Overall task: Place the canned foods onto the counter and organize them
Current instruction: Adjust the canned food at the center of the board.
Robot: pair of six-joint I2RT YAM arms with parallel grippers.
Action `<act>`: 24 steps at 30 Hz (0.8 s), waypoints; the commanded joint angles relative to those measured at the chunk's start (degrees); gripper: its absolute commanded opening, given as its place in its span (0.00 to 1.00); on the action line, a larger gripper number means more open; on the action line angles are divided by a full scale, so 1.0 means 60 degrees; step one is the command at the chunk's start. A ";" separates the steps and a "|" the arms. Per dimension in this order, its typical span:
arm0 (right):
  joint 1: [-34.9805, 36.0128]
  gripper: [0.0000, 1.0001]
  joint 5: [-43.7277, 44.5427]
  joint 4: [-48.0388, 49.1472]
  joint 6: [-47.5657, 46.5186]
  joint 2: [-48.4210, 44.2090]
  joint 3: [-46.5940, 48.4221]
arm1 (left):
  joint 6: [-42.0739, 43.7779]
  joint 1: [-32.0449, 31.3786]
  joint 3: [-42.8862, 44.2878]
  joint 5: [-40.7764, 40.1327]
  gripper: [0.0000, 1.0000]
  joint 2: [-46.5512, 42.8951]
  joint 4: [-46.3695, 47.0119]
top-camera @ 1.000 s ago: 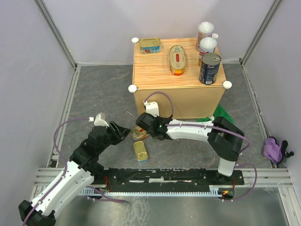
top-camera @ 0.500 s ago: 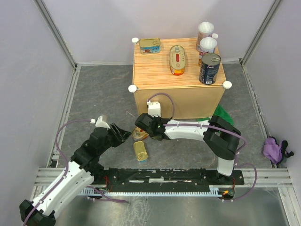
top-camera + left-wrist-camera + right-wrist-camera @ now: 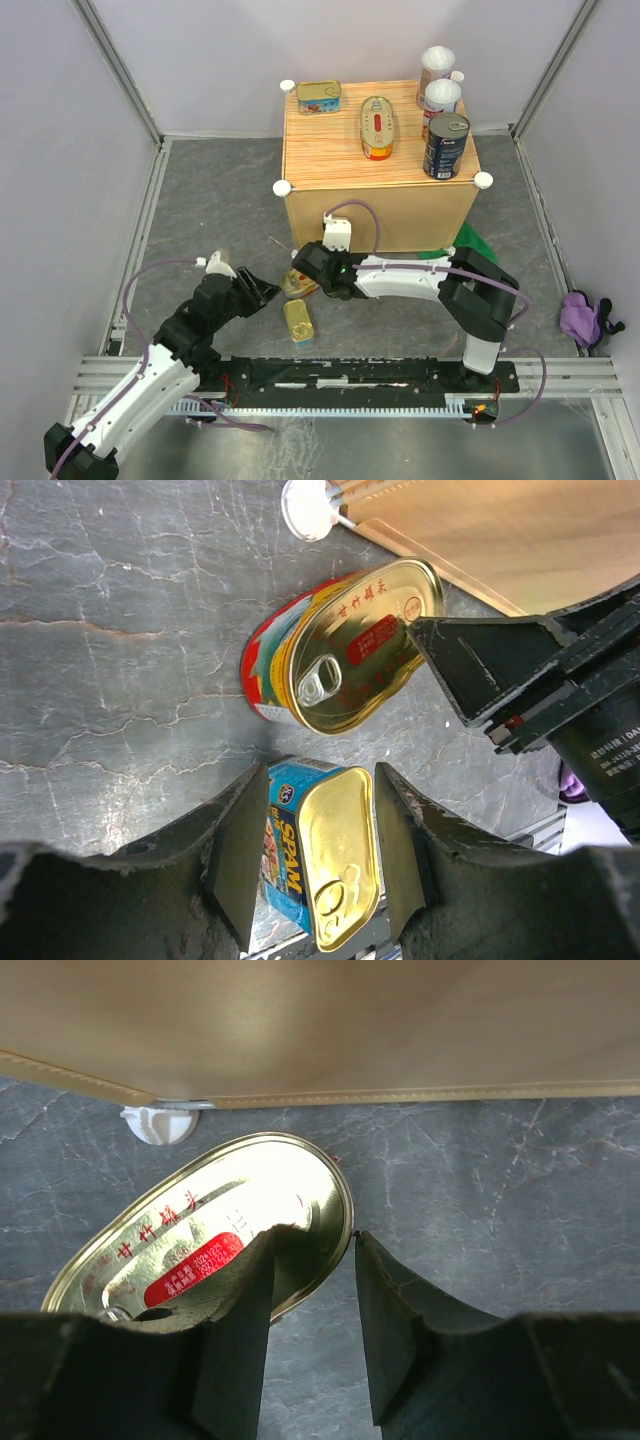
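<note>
The counter (image 3: 380, 160) carries a rectangular gold-lidded tin (image 3: 318, 97), an oval gold can (image 3: 377, 127), two white-lidded cylinders (image 3: 441, 97) and a dark blue cylinder (image 3: 445, 145). On the floor in front lie an oval red-labelled can (image 3: 295, 284) (image 3: 345, 645) (image 3: 200, 1225) and a Spam tin (image 3: 298, 322) (image 3: 325, 850). My right gripper (image 3: 305, 272) (image 3: 312, 1250) is open; one finger is over the oval can's lid, the other just outside its rim. My left gripper (image 3: 262, 292) (image 3: 312, 825) is open to the left of both floor cans, the Spam tin showing between its fingers.
A green cloth (image 3: 470, 245) lies at the counter's right foot, behind my right arm. A white knob (image 3: 160, 1123) (image 3: 308, 505) marks the counter's lower corner beside the oval can. Grey walls and rails close the floor in. A purple thing (image 3: 580, 318) lies outside at the right.
My left arm has drawn back a little toward the near edge. My right wrist has turned slightly over the oval can. The cans have not moved.
</note>
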 commanded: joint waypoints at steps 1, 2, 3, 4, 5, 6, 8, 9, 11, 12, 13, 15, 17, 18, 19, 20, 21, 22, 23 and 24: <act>-0.0056 0.45 0.0017 -0.1074 0.0315 -0.0429 -0.0567 | -0.0440 -0.0023 -0.0184 0.0289 0.53 -0.0097 0.0582; -0.0047 0.45 0.0018 -0.1117 0.0363 -0.0521 -0.0636 | -0.0460 -0.0025 -0.0238 0.0308 0.53 -0.0091 0.0661; -0.0037 0.45 0.0033 -0.1141 0.0417 -0.0607 -0.0733 | -0.0482 -0.0023 -0.0265 0.0335 0.52 -0.0051 0.0748; -0.0032 0.45 0.0035 -0.1166 0.0482 -0.0706 -0.0827 | -0.0502 -0.0025 -0.0287 0.0362 0.52 0.0003 0.0879; -0.0020 0.45 0.0044 -0.1206 0.0553 -0.0799 -0.0920 | -0.0498 -0.0023 -0.0309 0.0376 0.52 0.0074 0.0978; -0.0015 0.44 0.0055 -0.1244 0.0600 -0.0898 -0.1010 | -0.0502 -0.0030 -0.0311 0.0394 0.52 0.0169 0.1069; 0.0016 0.44 0.0077 -0.1322 0.0697 -0.1087 -0.1198 | -0.0487 -0.0042 -0.0311 0.0420 0.52 0.0379 0.1239; 0.0035 0.44 0.0077 -0.1366 0.0748 -0.1187 -0.1303 | -0.0478 -0.0038 -0.0314 0.0427 0.52 0.0449 0.1313; 0.0066 0.44 0.0081 -0.1455 0.0867 -0.1395 -0.1543 | -0.0494 -0.0060 -0.0311 0.0428 0.51 0.0544 0.1457; 0.0084 0.44 0.0077 -0.1491 0.0936 -0.1507 -0.1665 | -0.0512 -0.0084 -0.0318 0.0417 0.51 0.0581 0.1512; 0.0086 0.44 0.0077 -0.1536 0.1009 -0.1648 -0.1786 | -0.0535 -0.0091 -0.0319 0.0403 0.51 0.0604 0.1557; 0.0116 0.44 0.0066 -0.1646 0.1131 -0.1966 -0.2020 | -0.0575 -0.0139 -0.0314 0.0374 0.51 0.0648 0.1633; 0.0144 0.44 0.0014 -0.1718 0.1248 -0.2244 -0.2259 | -0.0631 -0.0180 -0.0311 0.0357 0.51 0.0697 0.1717; 0.0178 0.44 -0.0026 -0.1749 0.1304 -0.2381 -0.2366 | -0.0652 -0.0204 -0.0307 0.0328 0.51 0.0721 0.1739; 0.0215 0.44 -0.0070 -0.1768 0.1368 -0.2508 -0.2487 | -0.0666 -0.0231 -0.0303 0.0308 0.51 0.0766 0.1778; 0.0262 0.44 -0.0112 -0.1783 0.1434 -0.2621 -0.2585 | -0.0686 -0.0272 -0.0297 0.0283 0.51 0.0801 0.1808; 0.0324 0.44 -0.0150 -0.1810 0.1503 -0.2717 -0.2687 | -0.0716 -0.0323 -0.0283 0.0256 0.51 0.0820 0.1838; 0.0409 0.44 -0.0166 -0.1869 0.1594 -0.2801 -0.2774 | -0.0727 -0.0354 -0.0261 0.0233 0.51 0.0844 0.1867; 0.0511 0.44 -0.0169 -0.1944 0.1697 -0.2875 -0.2818 | -0.0754 -0.0394 -0.0246 0.0186 0.50 0.0855 0.1873; 0.0636 0.44 -0.0163 -0.2017 0.1792 -0.2941 -0.2862 | -0.0770 -0.0434 -0.0221 0.0149 0.50 0.0849 0.1866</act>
